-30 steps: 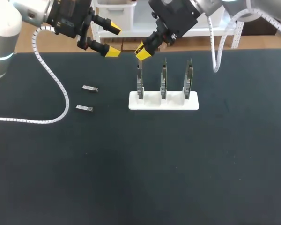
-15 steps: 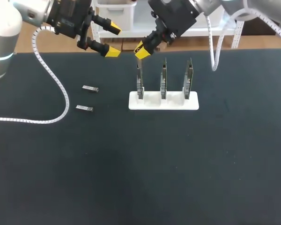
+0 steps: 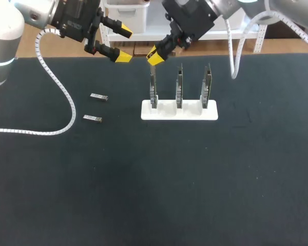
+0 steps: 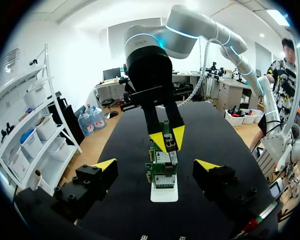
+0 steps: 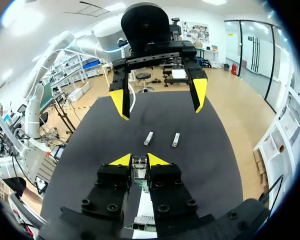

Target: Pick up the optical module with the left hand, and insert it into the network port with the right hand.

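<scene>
The left arm (image 3: 1, 46) is brought in from the far left corner of the table (image 3: 154, 195) and is held high over its far edge, with the wrist turned toward the middle. The right arm (image 3: 223, 6) is brought in from the far right and is reached past the middle, with its fingers pointed down and to the left.

A white stand (image 3: 179, 110) is placed just below the right gripper (image 3: 155, 55), and 3 boards (image 3: 179, 88) are held upright in it, side by side. The right gripper is positioned directly above the board nearest to the left gripper (image 3: 122, 43).

The fingers of the right gripper are closed almost fully, and a small silver module (image 5: 138, 164) is clamped between the yellow tips. In the left wrist view this module (image 4: 170, 145) is seen right at the top edge of the boards (image 4: 162, 172); whether it touches them cannot be told.

The left gripper (image 4: 156, 165) is spread wide, and nothing is held or touched by it. It is kept just beside the right gripper (image 4: 166, 140), at about the same height.

2 other modules (image 3: 98, 97) are laid flat on the table, below the left gripper and well apart from the stand. In the right wrist view they (image 5: 148, 138) are seen ahead of the right gripper (image 5: 138, 160), under the spread left gripper (image 5: 160, 97).
</scene>
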Available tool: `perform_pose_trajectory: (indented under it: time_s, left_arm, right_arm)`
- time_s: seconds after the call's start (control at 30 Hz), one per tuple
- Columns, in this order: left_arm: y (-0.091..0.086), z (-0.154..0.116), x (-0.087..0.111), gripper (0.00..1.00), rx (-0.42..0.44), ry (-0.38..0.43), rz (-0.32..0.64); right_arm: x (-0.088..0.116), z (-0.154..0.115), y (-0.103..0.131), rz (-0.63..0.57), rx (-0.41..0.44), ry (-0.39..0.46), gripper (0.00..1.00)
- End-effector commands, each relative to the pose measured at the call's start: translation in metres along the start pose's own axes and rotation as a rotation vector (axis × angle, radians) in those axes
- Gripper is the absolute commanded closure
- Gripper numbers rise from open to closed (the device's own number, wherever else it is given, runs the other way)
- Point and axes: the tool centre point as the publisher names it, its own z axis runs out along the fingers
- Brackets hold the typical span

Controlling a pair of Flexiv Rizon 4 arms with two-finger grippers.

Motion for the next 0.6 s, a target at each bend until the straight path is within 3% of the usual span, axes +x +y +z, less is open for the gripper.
perform_pose_trajectory:
  time_s: [0.03,0.6]
  left_arm:
    - [0.0002,-0.0001,-0.0009,0.0,0.0,0.005,-0.002]
    - [0.0002,-0.0001,-0.0009,0.0,0.0,0.005,-0.002]
  right_arm:
    - [0.0028,0.0009,0.0028,-0.002,0.006,-0.006,1.0]
    - [0.0008,-0.0014,-0.0051,-0.021,0.01,0.002,1.0]
